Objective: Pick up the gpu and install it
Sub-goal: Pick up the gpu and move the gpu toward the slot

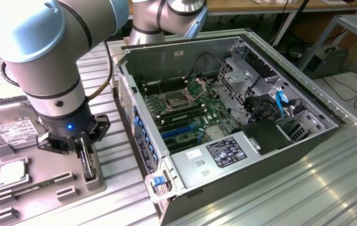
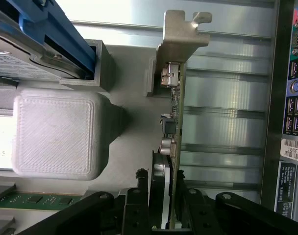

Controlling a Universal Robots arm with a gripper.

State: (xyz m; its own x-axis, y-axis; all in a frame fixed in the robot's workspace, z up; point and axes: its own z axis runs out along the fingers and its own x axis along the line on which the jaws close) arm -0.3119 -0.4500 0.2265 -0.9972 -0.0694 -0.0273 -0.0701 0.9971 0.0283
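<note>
Plainly, the work stands at its first step: the pickup is in hand, and the lifting and installing are left. The gripper (image 2: 161, 205) is down over the gpu (image 2: 174, 122). Its jaws stand one on each side of the card's upper edge, drawn partway in and very near it. Whether they already pinch the card or hang just free of it I cannot tell. The gpu stands on edge in a slot of the grey parts holder (image 1: 43, 162), with its silver end bracket (image 2: 181, 44) at the end away from the jaws. It looks seated there, not raised. Toward the exterior view's left of the card lie a square CPU chip (image 1: 12, 172) and, beyond it, a hard drive (image 1: 9, 125) with a white label. To the exterior view's right, well apart from the card, the open computer case (image 1: 229, 200) lies on its side on the ribbed metal tabletop (image 1: 317, 188), its motherboard (image 1: 188, 113) bared. I judge that its expansion slots hold no card yet.
</note>
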